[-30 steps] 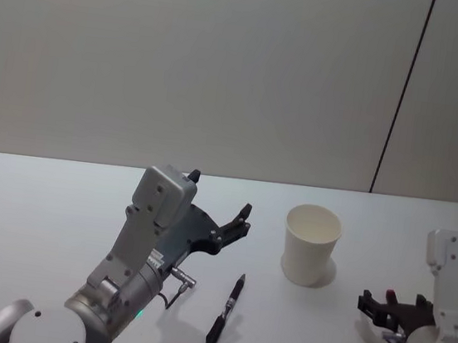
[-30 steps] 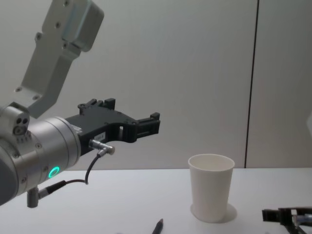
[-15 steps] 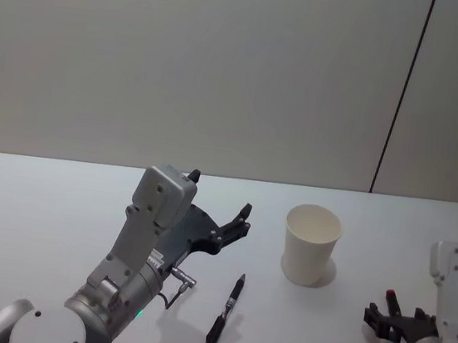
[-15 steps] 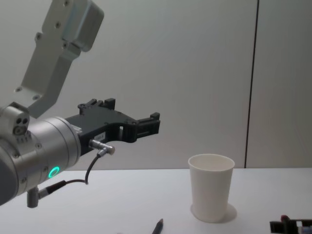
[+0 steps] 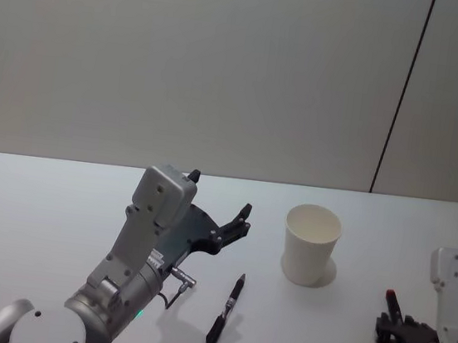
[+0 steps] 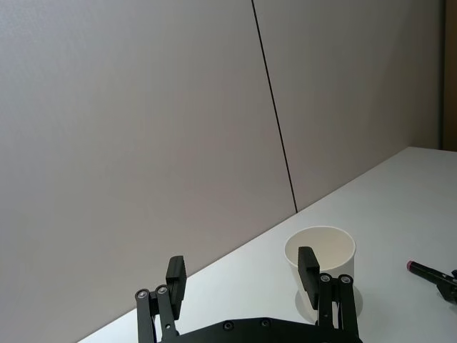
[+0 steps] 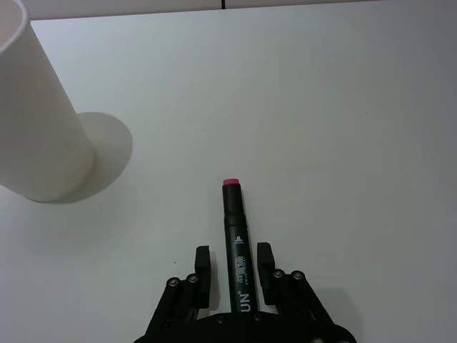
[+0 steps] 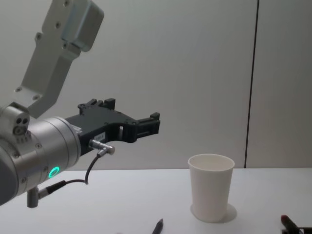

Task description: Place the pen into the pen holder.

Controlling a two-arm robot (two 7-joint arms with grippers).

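Note:
The pen holder, a white paper cup [image 5: 311, 244] [image 8: 210, 192] [image 7: 32, 121] [image 6: 333, 251], stands upright on the white table. A black pen with a red end [image 7: 235, 236] [image 5: 390, 300] [image 8: 288, 223] lies flat on the table to the cup's right. My right gripper [image 7: 234, 263] [image 5: 400, 329] is low over it and open, one finger on each side of the barrel with narrow gaps. A second black pen [image 5: 226, 312] [image 8: 157, 227] lies in front of the cup, to its left. My left gripper [image 5: 222, 196] [image 6: 241, 275] [image 8: 134, 114] hangs open and empty above the table, left of the cup.
The white table [image 5: 57, 209] runs back to a plain grey wall with a dark vertical seam [image 5: 402, 92]. My left forearm [image 5: 129, 268] rises large over the near left of the table.
My right gripper has turned and drawn back to the near right, lining up along the red-ended pen and sinking out of the chest view. The left arm, cup and other pen have not moved.

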